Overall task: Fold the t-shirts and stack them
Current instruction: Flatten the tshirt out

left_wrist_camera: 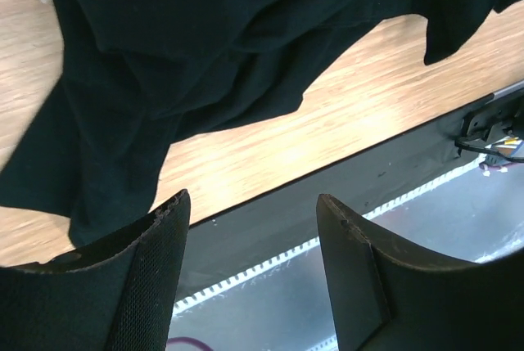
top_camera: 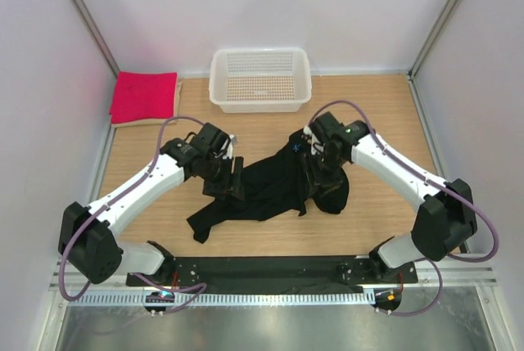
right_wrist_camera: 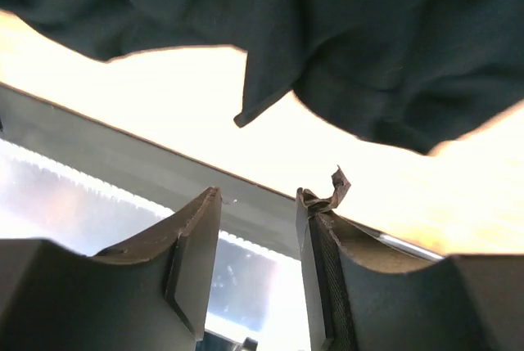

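The black t-shirt lies crumpled in the middle of the table, with a tiny blue mark near its far edge. My left gripper hovers over the shirt's left part, and my right gripper is over its right part. In the left wrist view the gripper is open with nothing between its fingers, and the black cloth lies just beyond the tips. The right gripper is also open and empty, with the black cloth ahead of it. A folded pink-red t-shirt rests at the back left on a beige one.
A white mesh basket stands at the back centre against the wall. The wooden table is bounded by white walls on three sides. A black rail with the arm bases runs along the near edge.
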Controlling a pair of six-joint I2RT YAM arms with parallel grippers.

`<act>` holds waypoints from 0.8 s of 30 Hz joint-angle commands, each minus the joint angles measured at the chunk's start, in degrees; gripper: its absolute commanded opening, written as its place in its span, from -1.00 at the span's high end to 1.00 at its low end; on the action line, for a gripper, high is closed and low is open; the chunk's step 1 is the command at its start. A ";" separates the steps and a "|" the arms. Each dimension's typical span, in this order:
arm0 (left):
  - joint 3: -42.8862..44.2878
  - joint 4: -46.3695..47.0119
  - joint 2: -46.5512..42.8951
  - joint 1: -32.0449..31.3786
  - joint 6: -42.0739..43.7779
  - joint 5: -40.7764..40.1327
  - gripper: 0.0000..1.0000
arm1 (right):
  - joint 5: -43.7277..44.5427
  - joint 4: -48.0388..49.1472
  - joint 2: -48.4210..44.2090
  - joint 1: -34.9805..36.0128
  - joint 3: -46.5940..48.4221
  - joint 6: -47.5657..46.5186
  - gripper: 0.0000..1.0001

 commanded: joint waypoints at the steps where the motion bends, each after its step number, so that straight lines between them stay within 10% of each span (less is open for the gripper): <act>1: 1.32 5.05 -0.03 -0.77 -3.28 3.25 -0.29 | -4.97 9.38 -1.60 1.77 -8.16 6.03 0.03; 11: 5.90 4.00 3.49 -3.14 -3.98 3.95 -0.29 | -2.96 22.13 7.35 3.79 -11.62 9.47 0.14; 24: 6.25 2.41 2.34 -3.14 -2.75 1.67 -0.32 | -0.14 15.02 -4.06 5.37 -4.77 11.31 0.98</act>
